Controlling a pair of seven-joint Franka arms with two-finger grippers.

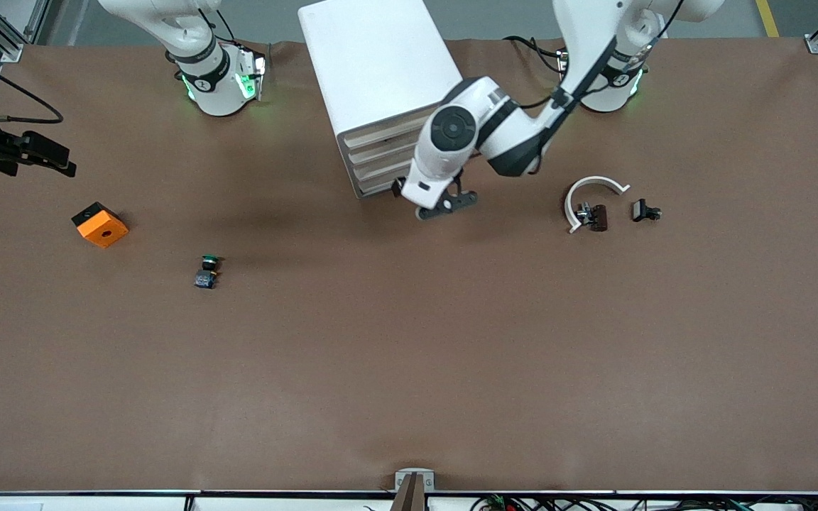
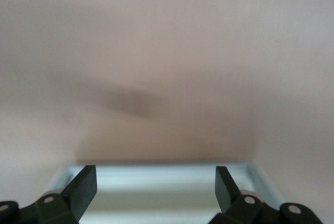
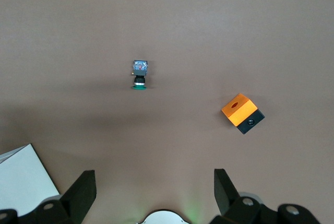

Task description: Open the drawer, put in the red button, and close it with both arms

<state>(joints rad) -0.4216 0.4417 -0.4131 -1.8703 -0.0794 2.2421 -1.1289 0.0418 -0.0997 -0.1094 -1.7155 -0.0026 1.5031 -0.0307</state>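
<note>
The brown surface (image 1: pixel 409 369) carries everything. The left arm (image 1: pixel 515 131) reaches from its base down toward the middle. The right arm (image 1: pixel 189 35) rises from its own base and leaves the top of the front view, where it waits.

A white drawer cabinet (image 1: pixel 380 64) stands between the two bases, its stacked drawer fronts turned toward the front camera.

The left claw (image 1: pixel 444 204) is moving well above the surface, by the cabinet's front corner. Its fingers (image 2: pixel 83 185) are spread wide and grip nothing. Its wrist view gives only a blurred pale wall and a light rim close by; what these are cannot be told.

The right claw (image 3: pixel 155 182) hangs high over the surface by its own base, equally wide apart and empty.

A white curved piece (image 1: pixel 593 186) lies toward the left arm's end of the surface; a small dark part (image 1: pixel 593 216) touches it and another small black part (image 1: pixel 645 211) lies just beside it.

An orange cube (image 1: pixel 100 225) rests toward the right arm's end. A green-capped button (image 1: pixel 206 272) lies on its side, nearer the front camera than the cube.

The red button cannot be picked out with certainty in any view.
</note>
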